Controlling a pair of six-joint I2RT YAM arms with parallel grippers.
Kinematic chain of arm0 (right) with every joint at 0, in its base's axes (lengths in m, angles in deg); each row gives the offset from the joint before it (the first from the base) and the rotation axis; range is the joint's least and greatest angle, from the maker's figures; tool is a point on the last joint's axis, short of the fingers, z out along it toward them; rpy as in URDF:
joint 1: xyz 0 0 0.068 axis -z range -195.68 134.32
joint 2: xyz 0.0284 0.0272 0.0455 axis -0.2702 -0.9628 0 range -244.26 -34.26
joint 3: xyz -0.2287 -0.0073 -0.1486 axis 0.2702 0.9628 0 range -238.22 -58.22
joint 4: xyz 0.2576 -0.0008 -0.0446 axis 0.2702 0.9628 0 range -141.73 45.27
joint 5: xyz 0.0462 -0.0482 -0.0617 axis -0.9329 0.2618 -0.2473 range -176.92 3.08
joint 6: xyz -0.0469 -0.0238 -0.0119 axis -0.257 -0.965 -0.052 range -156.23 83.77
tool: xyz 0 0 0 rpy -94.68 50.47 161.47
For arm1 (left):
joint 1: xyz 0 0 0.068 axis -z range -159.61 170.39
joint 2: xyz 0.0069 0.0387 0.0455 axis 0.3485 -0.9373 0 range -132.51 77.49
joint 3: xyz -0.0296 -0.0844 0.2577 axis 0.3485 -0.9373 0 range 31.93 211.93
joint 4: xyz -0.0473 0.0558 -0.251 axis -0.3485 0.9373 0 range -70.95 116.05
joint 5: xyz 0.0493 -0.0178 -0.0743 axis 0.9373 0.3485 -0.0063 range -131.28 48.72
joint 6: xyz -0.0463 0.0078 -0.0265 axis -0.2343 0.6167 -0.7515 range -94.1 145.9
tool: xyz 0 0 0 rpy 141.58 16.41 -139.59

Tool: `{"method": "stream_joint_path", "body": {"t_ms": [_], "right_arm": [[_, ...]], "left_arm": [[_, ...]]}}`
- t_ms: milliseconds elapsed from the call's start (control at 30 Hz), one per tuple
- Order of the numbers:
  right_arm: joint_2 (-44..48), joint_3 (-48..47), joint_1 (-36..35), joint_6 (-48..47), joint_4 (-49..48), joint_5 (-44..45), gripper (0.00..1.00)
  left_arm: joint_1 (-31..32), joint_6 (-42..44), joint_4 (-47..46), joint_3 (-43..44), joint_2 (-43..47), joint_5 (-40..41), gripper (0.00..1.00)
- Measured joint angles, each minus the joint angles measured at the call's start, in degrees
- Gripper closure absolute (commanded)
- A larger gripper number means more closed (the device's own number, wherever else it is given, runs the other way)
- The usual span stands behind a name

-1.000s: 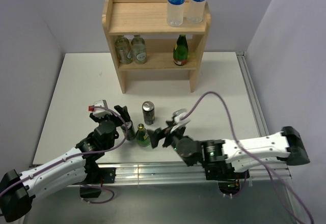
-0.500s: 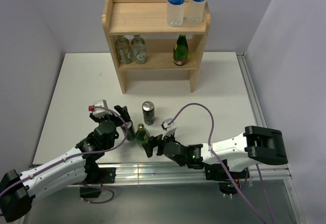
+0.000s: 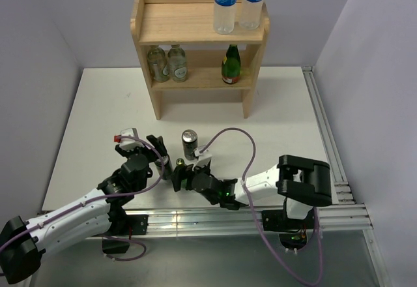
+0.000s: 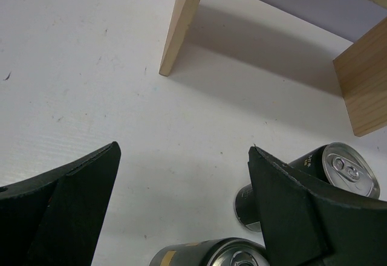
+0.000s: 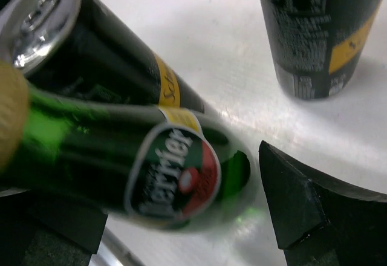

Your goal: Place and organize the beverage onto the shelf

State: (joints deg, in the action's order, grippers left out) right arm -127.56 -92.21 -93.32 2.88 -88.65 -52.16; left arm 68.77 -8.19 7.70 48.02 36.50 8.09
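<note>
A green glass bottle [image 5: 157, 169] with a red and green label stands between the open jaws of my right gripper [image 5: 181, 217]; whether the fingers touch it I cannot tell. From above only its gold cap [image 3: 179, 162] shows beside that gripper [image 3: 184, 175]. One dark can [image 3: 189, 144] stands upright just beyond. A second dark can [image 4: 211, 257] sits low between the open, empty fingers of my left gripper [image 4: 181, 175]. Two water bottles [image 3: 226, 3] stand on top of the wooden shelf [image 3: 182, 32]. Another green bottle [image 3: 230, 64] is on its lower tier.
Two pale glass bottles [image 3: 166, 64] stand at the left of the lower tier. The shelf's legs [image 4: 181, 24] rest on the white table ahead of the left gripper. A purple cable [image 3: 234, 134] loops over the right arm. Grey walls close in both sides.
The right arm has folded and swung left, bringing its open jaws round the green bottle on the table. The left arm and both cans have not moved.
</note>
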Motion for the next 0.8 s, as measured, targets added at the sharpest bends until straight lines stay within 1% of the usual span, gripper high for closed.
{"method": "stream_joint_path", "body": {"t_ms": [133, 333, 700, 800], "right_arm": [[-4.59, -4.04, -1.75, -2.51, -0.9, 5.25, 0.0], [-9.9, -6.38, -3.8, -2.82, -1.44, 10.88, 0.0], [-12.48, -7.32, -6.32, -1.88, 0.61, 18.82, 0.02], [-13.99, -8.17, -6.34, -1.73, 0.33, 20.22, 0.05]], "left_arm": [[0.0, 0.0, 0.0, 0.0, -0.39, 0.0, 0.06], [-0.04, 0.0, 0.0, 0.0, -0.42, 0.0, 0.06], [-0.09, 0.0, 0.0, 0.0, 0.0, 0.0, 0.06], [-0.11, 0.0, 0.0, 0.0, 0.31, 0.0, 0.06]]}}
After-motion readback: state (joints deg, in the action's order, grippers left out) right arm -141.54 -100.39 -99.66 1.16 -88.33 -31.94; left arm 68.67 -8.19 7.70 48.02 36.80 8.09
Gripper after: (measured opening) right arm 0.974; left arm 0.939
